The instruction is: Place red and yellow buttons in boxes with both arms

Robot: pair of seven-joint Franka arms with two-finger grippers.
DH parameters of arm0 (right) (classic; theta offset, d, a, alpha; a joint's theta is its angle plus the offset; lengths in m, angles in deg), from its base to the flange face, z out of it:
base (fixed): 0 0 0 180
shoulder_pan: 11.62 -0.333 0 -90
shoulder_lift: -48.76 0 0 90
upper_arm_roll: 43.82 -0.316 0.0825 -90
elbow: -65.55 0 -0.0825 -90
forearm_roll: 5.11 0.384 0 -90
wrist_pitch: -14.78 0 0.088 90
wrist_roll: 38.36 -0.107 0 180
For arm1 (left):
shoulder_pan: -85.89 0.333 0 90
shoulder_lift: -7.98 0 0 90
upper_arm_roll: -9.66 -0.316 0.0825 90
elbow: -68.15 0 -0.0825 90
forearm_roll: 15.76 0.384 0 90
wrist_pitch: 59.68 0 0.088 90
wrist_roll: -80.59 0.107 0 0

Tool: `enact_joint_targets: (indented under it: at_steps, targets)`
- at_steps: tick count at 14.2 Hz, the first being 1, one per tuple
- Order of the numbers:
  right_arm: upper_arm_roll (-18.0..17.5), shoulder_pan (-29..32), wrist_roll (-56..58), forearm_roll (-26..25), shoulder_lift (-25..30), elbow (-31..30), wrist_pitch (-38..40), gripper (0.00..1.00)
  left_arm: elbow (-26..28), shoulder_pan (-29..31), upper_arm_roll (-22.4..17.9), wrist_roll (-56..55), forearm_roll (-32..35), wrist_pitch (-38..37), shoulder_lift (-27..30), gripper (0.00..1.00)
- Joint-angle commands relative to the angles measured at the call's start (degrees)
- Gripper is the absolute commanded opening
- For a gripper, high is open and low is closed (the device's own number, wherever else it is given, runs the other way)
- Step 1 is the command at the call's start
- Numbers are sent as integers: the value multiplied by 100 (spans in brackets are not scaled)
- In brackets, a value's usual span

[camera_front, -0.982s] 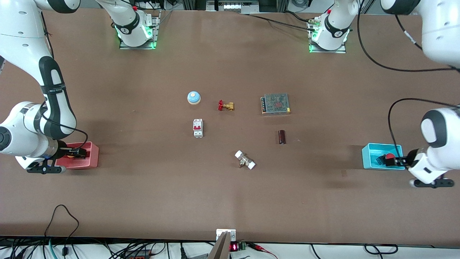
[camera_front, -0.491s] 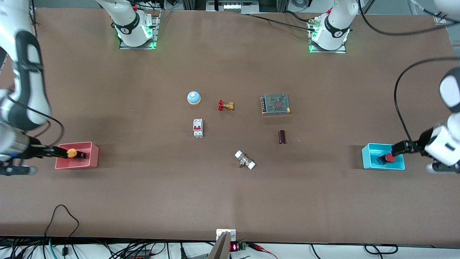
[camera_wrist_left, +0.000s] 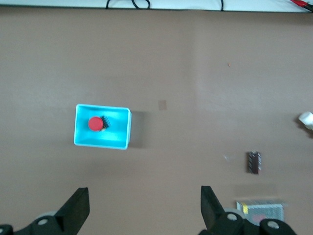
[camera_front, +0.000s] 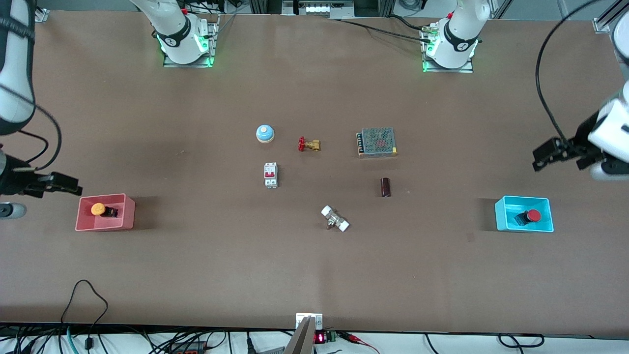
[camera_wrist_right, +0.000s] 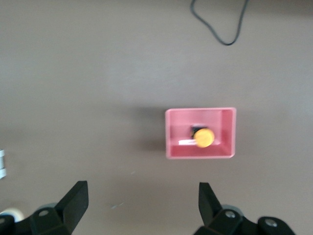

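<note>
The yellow button [camera_front: 98,209] lies in the pink-red box [camera_front: 127,219] at the right arm's end of the table; both show in the right wrist view, button [camera_wrist_right: 203,137] in box [camera_wrist_right: 172,137]. The red button [camera_front: 532,215] lies in the cyan box [camera_front: 503,216] at the left arm's end; both show in the left wrist view, button [camera_wrist_left: 95,123] in box [camera_wrist_left: 120,132]. My right gripper [camera_front: 66,185] is open and empty, up in the air beside the pink-red box. My left gripper [camera_front: 545,157] is open and empty, raised over bare table near the cyan box.
In the middle of the table lie a blue dome bell [camera_front: 265,133], a brass valve with a red handle [camera_front: 308,144], a white circuit breaker [camera_front: 271,175], a metal mesh power supply [camera_front: 377,142], a dark cylinder [camera_front: 385,187] and a white-ended fitting [camera_front: 335,219].
Both grippers have let go of their buttons, opened and risen away from the boxes. The yellow button now rests in the pink-red box and the red button in the cyan box.
</note>
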Motion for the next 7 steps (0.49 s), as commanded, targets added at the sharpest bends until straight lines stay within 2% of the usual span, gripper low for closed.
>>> enact_joint_targets:
  at_steps: [1,4,7]
  targets:
    - [6,-218,-434,50,569,-73,906,100,397,137,43,216,-238,-190,478,100]
    - [67,-175,-453,-11,1018,-213,1560,100,582,146,34,384,-257,-349,778,100]
    - [111,-104,-452,-99,1370,-582,1570,100,714,146,25,551,-257,-358,893,100]
